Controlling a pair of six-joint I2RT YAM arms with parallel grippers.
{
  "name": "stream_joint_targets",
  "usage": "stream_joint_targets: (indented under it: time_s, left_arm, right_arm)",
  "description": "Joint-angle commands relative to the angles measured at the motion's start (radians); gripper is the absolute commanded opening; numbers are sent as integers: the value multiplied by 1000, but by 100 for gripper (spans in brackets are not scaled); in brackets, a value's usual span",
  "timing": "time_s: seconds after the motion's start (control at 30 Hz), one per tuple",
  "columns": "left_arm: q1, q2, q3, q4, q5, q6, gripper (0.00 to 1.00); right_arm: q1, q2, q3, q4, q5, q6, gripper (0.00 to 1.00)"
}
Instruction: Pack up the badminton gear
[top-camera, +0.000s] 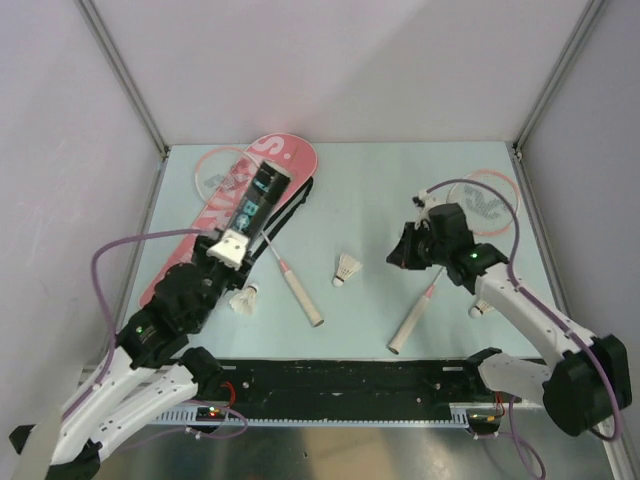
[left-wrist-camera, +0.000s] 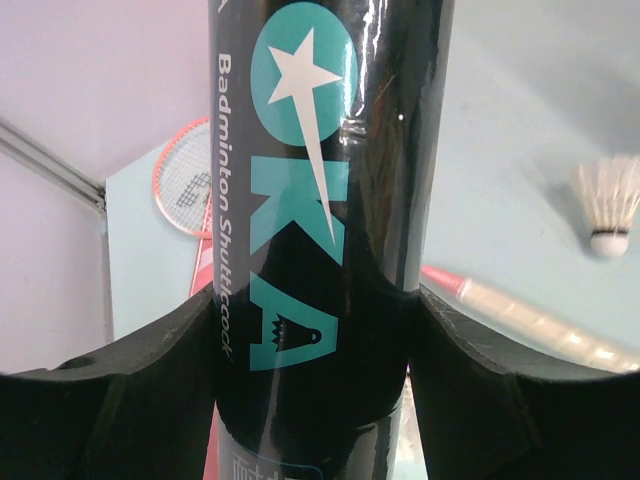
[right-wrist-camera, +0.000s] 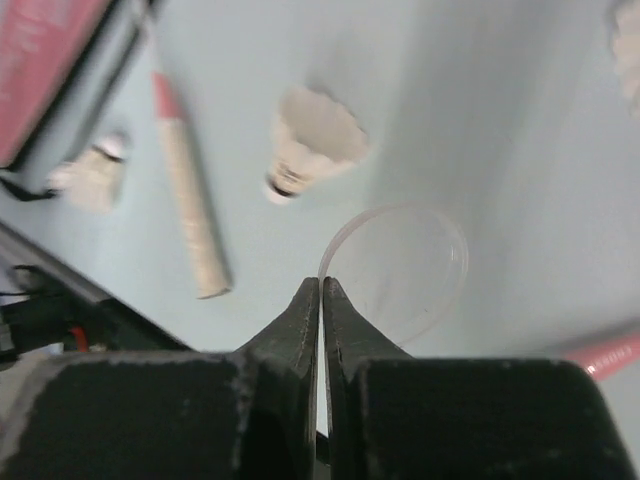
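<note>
Left fingers (left-wrist-camera: 110, 410) clasped around black tube (left-wrist-camera: 320, 200), right fingers (right-wrist-camera: 285, 335) pinching rim of clear lid (right-wrist-camera: 395, 270), shuttlecock (right-wrist-camera: 312, 145) just beyond on desk (right-wrist-camera: 500, 120)

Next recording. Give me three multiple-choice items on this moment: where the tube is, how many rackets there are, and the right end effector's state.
1. Where is the black tube?
A) flat on the table
B) in the left end effector, over the pink case
C) zipped inside the case

2. How many rackets are in view?
A) one
B) two
C) four

3. The right end effector is:
A) wide open
B) shut on a shuttlecock
C) shut on a clear lid

Key: 1 B, its fingers clamp the tube above the case. 2 B, the left racket lies by the case, the right racket on the other side. 3 C, its fingertips pinch the lid's rim.
</note>
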Motion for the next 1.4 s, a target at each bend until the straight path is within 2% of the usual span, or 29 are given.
stream_joint_targets:
  time_s: [0.0,0.13,0.23,0.4,0.53,0.7,0.9,1.1,1.17,1.27,1.37]
  left_arm:
    - [4,-85,39,79,-35,-120,0]
    - [3,-124,11,78,-20,-138,0]
    - [3,-135,-2,78,-26,-138,0]
    - [3,-142,-13,80,-24,-134,0]
    - [4,-140,-12,81,2,-138,0]
    - [3,-139,-11,79,48,-136,0]
    - [4,-141,-15,78,126,-122,0]
    - [4,-144,-19,78,167,-115,0]
    - [3,-144,-19,79,173,-114,0]
    - [4,-145,-19,78,174,-110,0]
    - [4,-146,-20,79,175,-109,0]
  right_arm:
    - [50,97,-48,34,226,27,5]
    - [77,201,-59,48,283,75,8]
    - [93,220,-61,34,325,111,23]
    - [76,183,-57,15,395,106,39]
    - [46,179,-33,40,517,-3,46]
    - [41,235,-21,160,717,-179,51]
    - [43,349,-17,321,794,-303,58]
    - [59,519,100,288,914,-364,58]
    - [60,577,147,262,941,-387,54]
    - [64,645,187,250,1000,-415,37]
    - [60,681,205,225,1048,-412,28]
